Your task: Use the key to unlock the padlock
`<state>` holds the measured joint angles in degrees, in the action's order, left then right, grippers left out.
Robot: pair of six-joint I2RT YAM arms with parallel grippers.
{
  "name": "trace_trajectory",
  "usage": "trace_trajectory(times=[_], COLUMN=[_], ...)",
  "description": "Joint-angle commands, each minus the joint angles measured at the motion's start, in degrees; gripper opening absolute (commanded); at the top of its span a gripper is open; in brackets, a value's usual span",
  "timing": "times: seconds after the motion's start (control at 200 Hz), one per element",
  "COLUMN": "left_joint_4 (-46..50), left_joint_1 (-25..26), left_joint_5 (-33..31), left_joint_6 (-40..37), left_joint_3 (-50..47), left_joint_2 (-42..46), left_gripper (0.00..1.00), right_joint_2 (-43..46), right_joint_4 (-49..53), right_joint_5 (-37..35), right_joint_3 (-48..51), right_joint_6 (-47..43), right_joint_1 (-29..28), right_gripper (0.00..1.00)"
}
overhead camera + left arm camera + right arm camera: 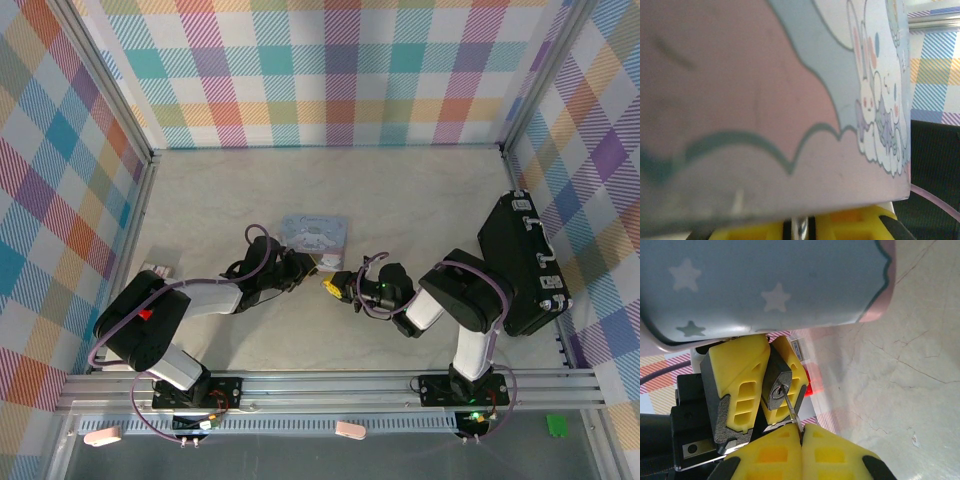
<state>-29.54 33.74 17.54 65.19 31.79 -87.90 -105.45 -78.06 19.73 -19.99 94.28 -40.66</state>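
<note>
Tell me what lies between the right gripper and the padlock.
The key: the right gripper pinches it, and its tip meets the keyhole of the padlock. The right wrist view shows this.

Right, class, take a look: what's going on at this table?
The left gripper holds the small padlock, close to a pastel tin. The right gripper, shut on the thin key, has the key's tip at the padlock's keyhole. Whether the lock has opened cannot be seen.

My fingers [772,452]: matt yellow plastic. Eleven o'clock, the padlock [778,390], dull dark metal; the key [791,412], thin bare metal. Twelve o'clock, the tin [765,285], smooth satin paint. Table [900,365] smooth, stone-veined.
</note>
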Motion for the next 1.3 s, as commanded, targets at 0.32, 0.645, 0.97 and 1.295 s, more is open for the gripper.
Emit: trace_trajectory(times=[0.32, 0.645, 0.97, 1.295], left_joint_4=[-6.25, -7.16, -6.51, -7.27], left_joint_1=[1.18, 1.62, 2.65, 3.09], left_joint_5=[3.03, 2.54, 2.13, 2.42], left_joint_6=[2.58, 2.65, 2.23, 2.22], left_joint_3=[-0.5, 0.45, 0.46, 0.64], left_joint_2=[2.79, 2.29, 3.52, 3.7], left_gripper=[0.02, 0.02, 0.01, 0.01], right_joint_2=[0.29, 0.33, 0.86, 0.77], right_joint_4=[-2.57, -2.53, -2.53, -2.56], right_joint_5=[1.46, 0.81, 1.57, 1.45], right_joint_3=[-2.62, -2.13, -2.33, -1.98], right_joint_6=[0.97, 1.99, 2.31, 2.31], right_joint_1=[0.76, 0.81, 0.67, 0.72], right_gripper=[0.0, 0.0, 0.0, 0.0])
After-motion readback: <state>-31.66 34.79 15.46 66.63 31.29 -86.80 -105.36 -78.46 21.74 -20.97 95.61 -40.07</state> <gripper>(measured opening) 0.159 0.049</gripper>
